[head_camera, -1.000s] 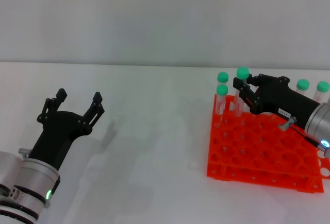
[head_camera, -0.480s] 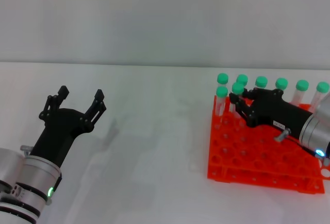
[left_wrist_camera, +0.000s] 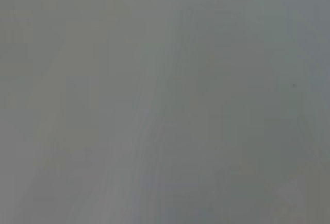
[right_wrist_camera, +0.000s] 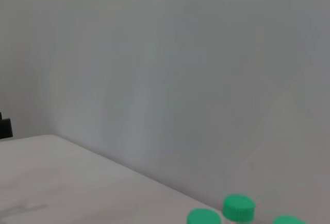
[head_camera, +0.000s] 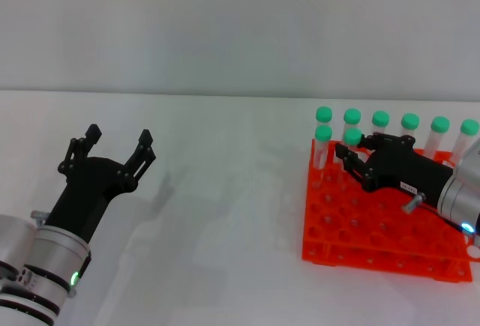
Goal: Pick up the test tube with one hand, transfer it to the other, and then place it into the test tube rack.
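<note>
in the head view, the orange-red test tube rack (head_camera: 382,221) is seen on the white table (head_camera: 217,213), on the robot's right side. the right gripper (head_camera: 358,157) is held low over the rack's back-left part, and its fingers are closed around the test tube (head_camera: 352,140) just under the green cap. the tube is kept upright and its bottom end looks to be pushed down into a hole of the second row, so the placing step is judged to be nearly done; a letting-go is probably needed next. the tube is likely held near the top so that the fingers are kept clear of the rack and of the other tubes. six more green-capped tubes (head_camera: 409,124) are stood in the back row, and one more (head_camera: 323,136) is stood at the left end just in front of them. the left gripper (head_camera: 116,150) is held well apart from the rack, above the table on the left, with its fingers spread wide and nothing between them. in the left wrist view, only a plain grey blur is shown. in the right wrist view, a pale wall, a strip of table and three green caps (right_wrist_camera: 238,207) at the lower edge are seen; no fingers are shown there.
</note>
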`<action>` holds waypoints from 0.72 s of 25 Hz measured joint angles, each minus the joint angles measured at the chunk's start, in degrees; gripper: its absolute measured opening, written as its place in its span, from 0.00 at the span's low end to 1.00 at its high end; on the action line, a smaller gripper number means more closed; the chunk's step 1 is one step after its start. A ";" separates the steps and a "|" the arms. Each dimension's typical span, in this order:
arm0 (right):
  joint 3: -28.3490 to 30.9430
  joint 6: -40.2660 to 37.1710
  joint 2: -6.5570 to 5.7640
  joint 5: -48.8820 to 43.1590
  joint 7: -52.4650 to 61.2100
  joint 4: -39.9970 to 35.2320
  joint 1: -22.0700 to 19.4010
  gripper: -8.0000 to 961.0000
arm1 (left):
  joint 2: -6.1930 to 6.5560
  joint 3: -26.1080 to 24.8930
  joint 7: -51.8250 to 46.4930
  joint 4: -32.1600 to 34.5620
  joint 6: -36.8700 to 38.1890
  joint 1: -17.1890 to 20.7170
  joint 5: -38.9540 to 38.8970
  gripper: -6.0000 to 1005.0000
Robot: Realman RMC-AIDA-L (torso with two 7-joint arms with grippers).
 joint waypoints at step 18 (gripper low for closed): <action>3.47 -11.93 -0.78 0.58 2.52 -4.50 -11.02 0.84 | 0.00 -2.25 -0.09 -0.17 0.37 -0.03 -0.03 0.89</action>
